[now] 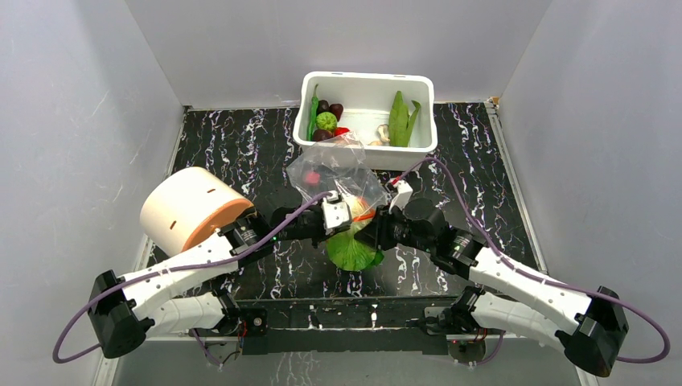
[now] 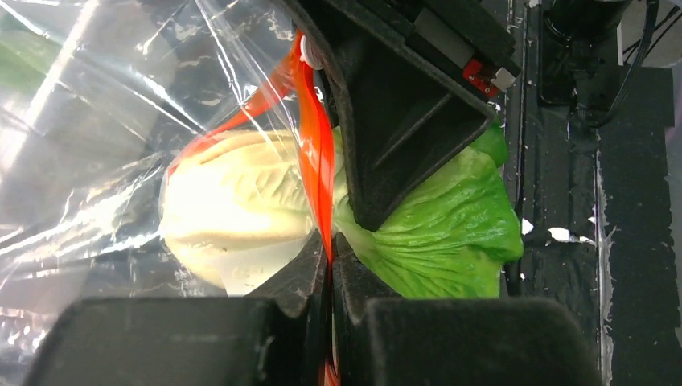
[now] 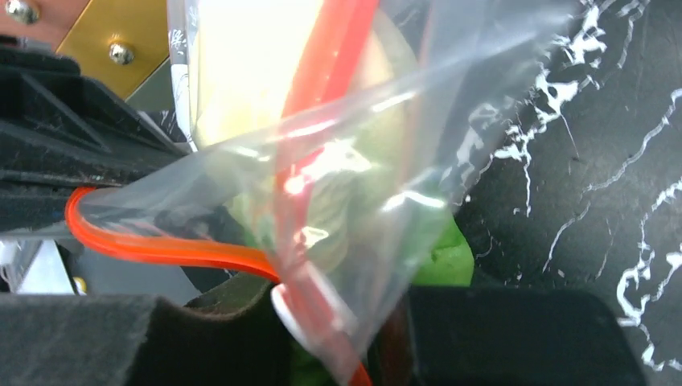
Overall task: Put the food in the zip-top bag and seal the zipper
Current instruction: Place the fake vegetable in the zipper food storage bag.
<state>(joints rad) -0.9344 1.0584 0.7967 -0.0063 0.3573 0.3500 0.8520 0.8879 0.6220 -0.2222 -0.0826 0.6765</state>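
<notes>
The clear zip-top bag (image 1: 336,170) lies mid-table in front of the tub, with a small red piece (image 1: 312,177) inside. The pale-green cabbage (image 1: 352,249) sits in the bag's mouth: its pale end (image 2: 233,209) is inside, its green leaves (image 2: 438,225) stick out. My left gripper (image 1: 341,215) is shut on the orange-red zipper (image 2: 317,161), jaws (image 2: 330,241) pressed flat on the strip. My right gripper (image 1: 378,227) faces it across the mouth. In the right wrist view it (image 3: 346,322) is shut on the zipper (image 3: 169,245) by the white slider (image 3: 299,312).
A white tub (image 1: 418,145) at the back holds long green pods (image 1: 400,119), a green ball (image 1: 326,121), dark purple rounds (image 1: 330,108), a red piece (image 1: 342,130) and mushrooms (image 1: 383,135). A cream and orange cylinder (image 1: 191,209) lies at the left beside my left arm. Grey walls enclose the black marbled table (image 1: 482,185).
</notes>
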